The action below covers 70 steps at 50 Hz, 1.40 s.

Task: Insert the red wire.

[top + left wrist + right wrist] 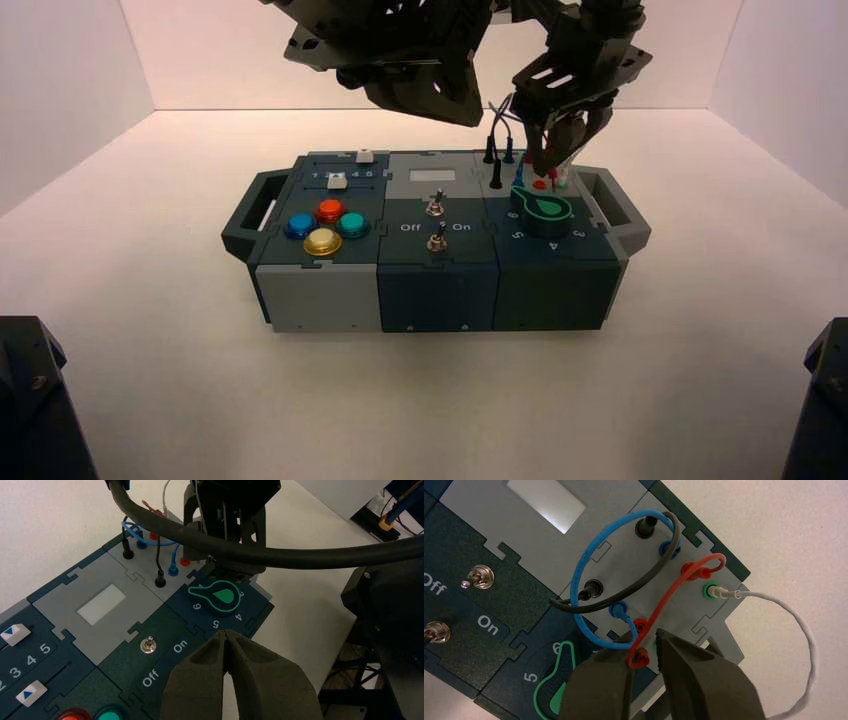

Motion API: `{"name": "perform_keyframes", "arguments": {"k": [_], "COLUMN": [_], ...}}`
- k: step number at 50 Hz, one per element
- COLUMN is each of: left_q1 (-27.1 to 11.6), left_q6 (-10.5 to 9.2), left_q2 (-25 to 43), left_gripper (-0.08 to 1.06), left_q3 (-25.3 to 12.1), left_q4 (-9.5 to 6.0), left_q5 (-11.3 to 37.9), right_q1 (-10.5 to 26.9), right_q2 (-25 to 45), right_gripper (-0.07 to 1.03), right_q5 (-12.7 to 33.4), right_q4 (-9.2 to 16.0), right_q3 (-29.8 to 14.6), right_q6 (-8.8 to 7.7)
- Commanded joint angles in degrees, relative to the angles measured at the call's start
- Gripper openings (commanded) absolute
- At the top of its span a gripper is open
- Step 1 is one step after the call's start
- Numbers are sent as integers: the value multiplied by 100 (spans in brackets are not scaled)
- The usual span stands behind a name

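Left gripper [226, 632], fingertips together, waits above the box [437, 290]. Right gripper [645, 641] stands narrowly open over the far right panel [616, 555]; the red wire [665, 600] arches there, 1 plug in the far red socket [688, 570], 1 at the fingertips.

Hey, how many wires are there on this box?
4. Black wire and blue wire arch between matching sockets; red wire runs from a red socket toward the right end effector; white wire leaves a green socket. Others may be hidden.

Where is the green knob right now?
In the high view, the green knob sits on the box's right side, just in front of the colored wire sockets.
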Motion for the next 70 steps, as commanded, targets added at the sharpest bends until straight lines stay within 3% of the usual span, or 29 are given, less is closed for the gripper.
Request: {"name": "perform_keyframes", "arguments": {"k": [1,7,13,44,70], "left_q1": [-18,-18,-18,-18,-18], "left_q6": [-18,-18,-18,-18,-18], "left_q2": [-97,-97,-97,-105,-105], "left_gripper": [-3,-3,-3,-3,-3], "left_q3": [-79,-70,-70,-70,-88], "left_q4": [0,0,0,0,-9], "left_q5": [-53,-53,-53,-97,-53], "right_q1": [-18,-18,-18,-18,-18], "right_q2": [-44,-35,-35,-615,-580], "right_gripper": [7,-3,-3,-3,-3], "right_q5": [-9,-9,-44,-448,-571], "right_q4": [-18,-18,-18,-18,149], "right_q3": [-167,-176,-176,97,185], "right_q6": [-9,-9,-9,299,387]}}
